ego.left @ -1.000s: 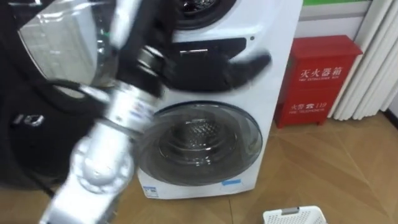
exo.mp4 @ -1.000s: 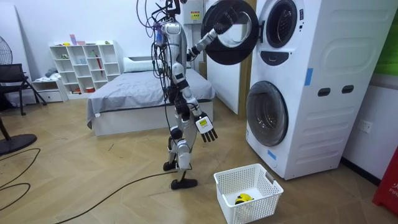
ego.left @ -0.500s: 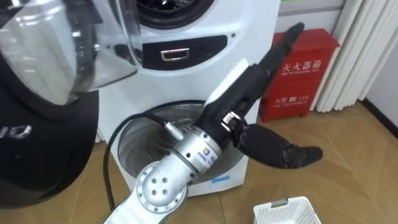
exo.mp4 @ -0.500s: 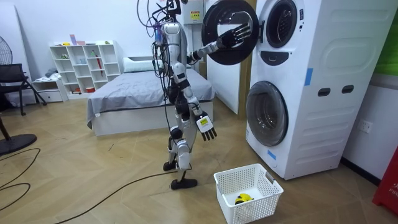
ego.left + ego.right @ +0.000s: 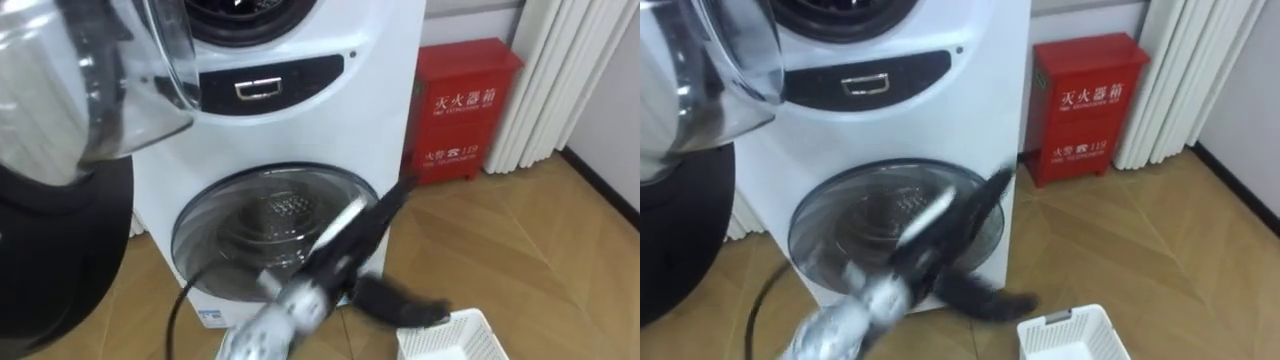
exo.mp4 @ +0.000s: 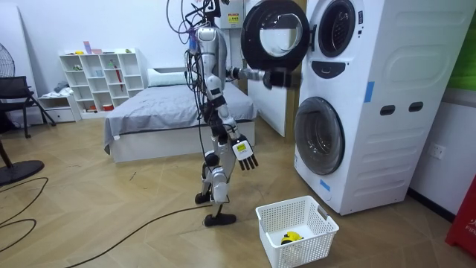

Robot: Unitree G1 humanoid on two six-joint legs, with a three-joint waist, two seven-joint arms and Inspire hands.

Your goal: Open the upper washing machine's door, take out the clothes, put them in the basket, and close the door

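Observation:
The upper washing machine's round door [image 5: 90,90] stands swung open to my left, its glass bowl close to my head. Behind it the drum opening [image 5: 240,20] is dark inside. My left hand [image 5: 350,245] is blurred in motion above the level of the lower machine's shut glass door [image 5: 250,225], fingers straight and thumb spread, holding nothing. In the room view I stand facing the stacked machines with the left hand [image 6: 274,77] stretched out below the open door [image 6: 274,33]. My right hand [image 6: 244,152] hangs open by my hip.
A white laundry basket [image 5: 455,340] sits on the wood floor at the lower right, with a small yellow thing [image 6: 288,237] inside. A red fire cabinet [image 5: 460,110] and white curtains [image 5: 570,80] stand right of the machines. A bed [image 6: 163,112] and a shelf [image 6: 100,78] are behind me.
My left hand has come off the open upper door and dropped to just below it. The eye view has shifted a little to the right.

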